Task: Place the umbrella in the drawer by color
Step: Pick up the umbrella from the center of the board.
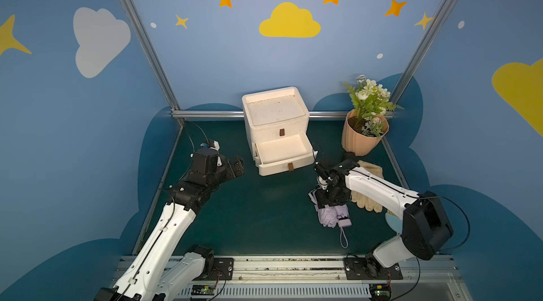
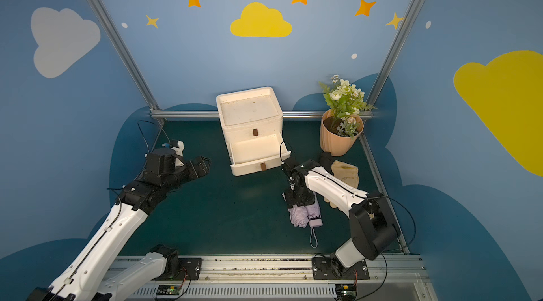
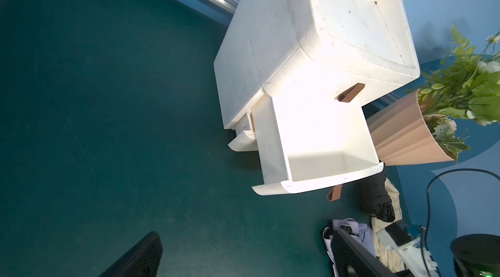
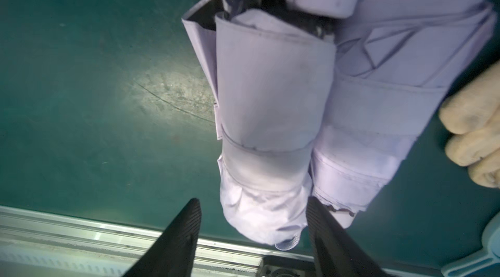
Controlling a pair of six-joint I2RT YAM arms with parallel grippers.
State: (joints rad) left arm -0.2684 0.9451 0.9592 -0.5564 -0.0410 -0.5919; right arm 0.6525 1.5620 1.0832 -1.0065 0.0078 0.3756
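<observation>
**Right pincer set astride the lilac umbrella, grasp not yet made**

The folded umbrella (image 1: 333, 217) lies near right on the green counter (image 1: 249, 211): soft pleated cloth bound by a strap, with a smooth stubby handle and cord loop at its near end. The right pincer (image 4: 254, 201) has its ribbed black fingers apart on either side of the bundle, unclenched. The next move, I judge, is to squeeze, lift and carry it far-left to the open, empty drawer (image 1: 276, 167) of the white plastic cabinet. The left pincer (image 1: 237, 166) hangs released to the cabinet's left, holding nothing.
</observation>
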